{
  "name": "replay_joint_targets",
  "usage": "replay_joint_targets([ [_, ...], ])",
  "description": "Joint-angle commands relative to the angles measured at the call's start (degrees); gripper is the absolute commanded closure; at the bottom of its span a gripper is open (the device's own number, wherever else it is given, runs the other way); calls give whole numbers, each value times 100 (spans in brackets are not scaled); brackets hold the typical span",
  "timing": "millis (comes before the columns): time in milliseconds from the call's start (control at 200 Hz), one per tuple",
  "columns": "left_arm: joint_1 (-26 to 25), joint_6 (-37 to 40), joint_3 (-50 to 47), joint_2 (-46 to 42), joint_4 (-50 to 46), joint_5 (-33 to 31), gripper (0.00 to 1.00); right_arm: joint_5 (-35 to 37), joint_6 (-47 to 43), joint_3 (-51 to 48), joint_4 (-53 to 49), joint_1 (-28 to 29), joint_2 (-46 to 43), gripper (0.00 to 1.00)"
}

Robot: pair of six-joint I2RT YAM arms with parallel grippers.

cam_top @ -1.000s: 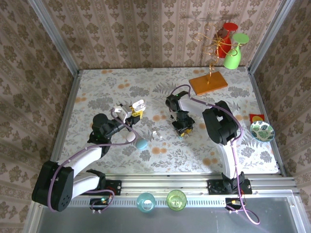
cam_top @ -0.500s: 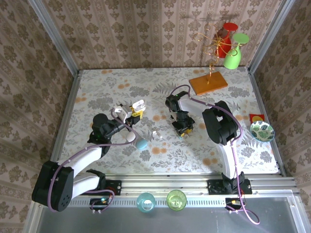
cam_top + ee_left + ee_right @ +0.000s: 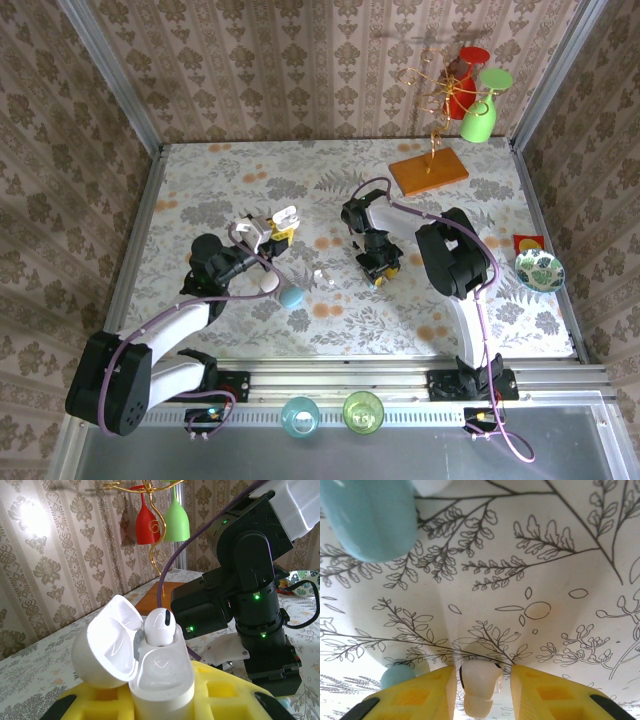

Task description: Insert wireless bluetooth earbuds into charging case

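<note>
Pinching the white earbud [image 3: 477, 692] shallowly, right gripper [image 3: 481, 680] risks dropping it mid-transfer. Open charging case [image 3: 161, 675] sits clamped in left gripper [image 3: 162, 702].

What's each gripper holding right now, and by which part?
Left gripper: open white case, clamped by its lower body. Right gripper: white earbud, apparently pinched by its sides.

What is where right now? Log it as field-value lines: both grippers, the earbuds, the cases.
left gripper: shut on open white case, lid tipped back
seated white earbud: upright in that case
right gripper: fingers down at the cloth, either side of loose white earbud; grip unclear
teal earbud: on the cloth beside one yellow finger
blue case: on the cloth, second white case beside it
</note>
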Motion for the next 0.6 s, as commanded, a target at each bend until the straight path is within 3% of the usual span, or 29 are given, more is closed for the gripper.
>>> replay_joint_targets([
  [0,-35,112,2,-24,89,0,100,-4,-119,-98,-19,18,69,66],
  [405,-33,99,-1,-19,98,0,100,68,-141,88,127,9,233,72],
  [595,-33,90,-9,-15,100,0,100,178,-56,-85,263,9,-133,75],
])
